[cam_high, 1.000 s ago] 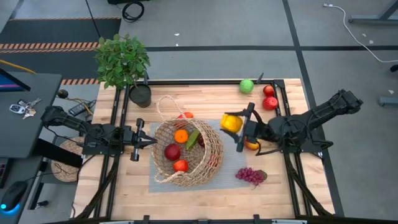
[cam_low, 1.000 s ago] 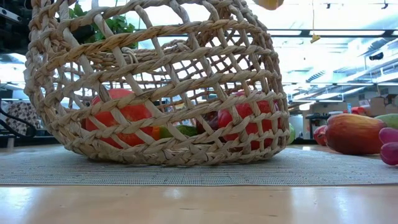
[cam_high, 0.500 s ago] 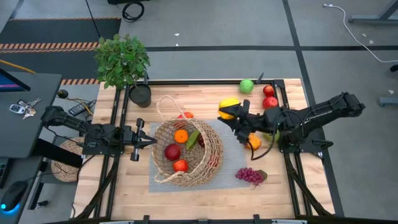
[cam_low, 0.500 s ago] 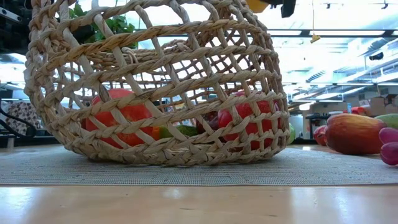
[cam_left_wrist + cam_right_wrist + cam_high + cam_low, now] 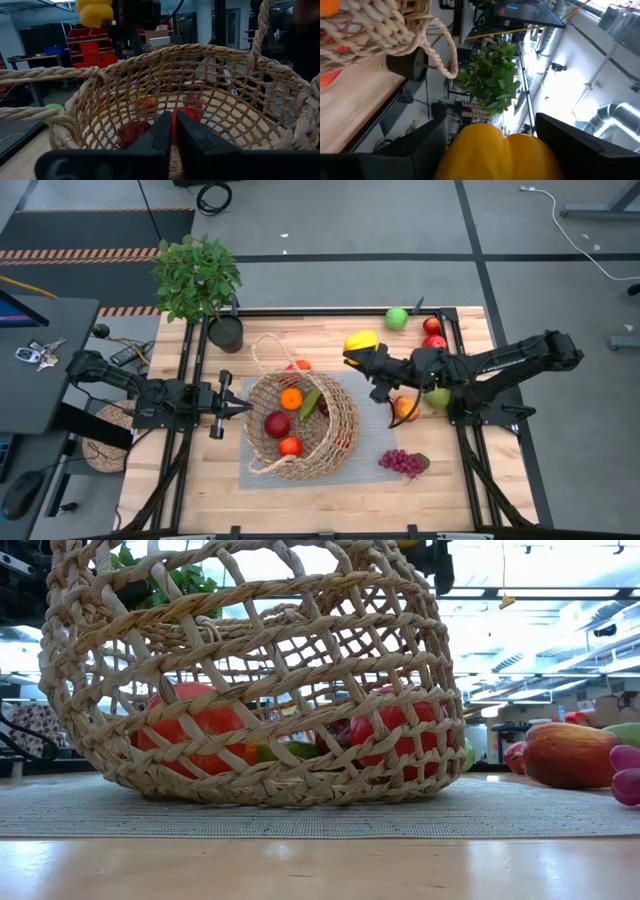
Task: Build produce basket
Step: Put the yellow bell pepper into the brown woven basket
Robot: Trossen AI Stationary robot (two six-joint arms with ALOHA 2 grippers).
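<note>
Overhead, a pale wooden table [image 5: 330,490] with a dark frame stands on a grey floor marked by dark lines, and a grey mat [image 5: 372,465] lies across its middle. Beside the table on the left sits a dark desk with keys [image 5: 34,354], and a potted plant [image 5: 198,280] stands at the far left corner. From table height the room behind shows bright ceiling lights; the left wrist view shows red bins on shelving.

One basket [image 5: 300,418] sits on the mat at the table's middle, its thin handle looping toward the far side. Inside it I count one orange [image 5: 291,399], one green cucumber [image 5: 310,404] and two red fruits [image 5: 277,424], with more red partly hidden under the far rim.

Outside the basket lie one green apple [image 5: 397,318] at the far edge, two red apples [image 5: 433,336] near the far right corner, one bunch of purple grapes [image 5: 401,463] on the near right of the mat, one reddish-orange fruit [image 5: 405,408] and one green pear [image 5: 437,397] under the right arm.

One yellow piece [image 5: 360,340] is clamped between the partly spread fingers of the right gripper [image 5: 362,357], raised to the right of the basket and just beyond its far rim.

The left gripper [image 5: 240,407] waits at the basket's left rim, its fingers pressed together on nothing.
</note>
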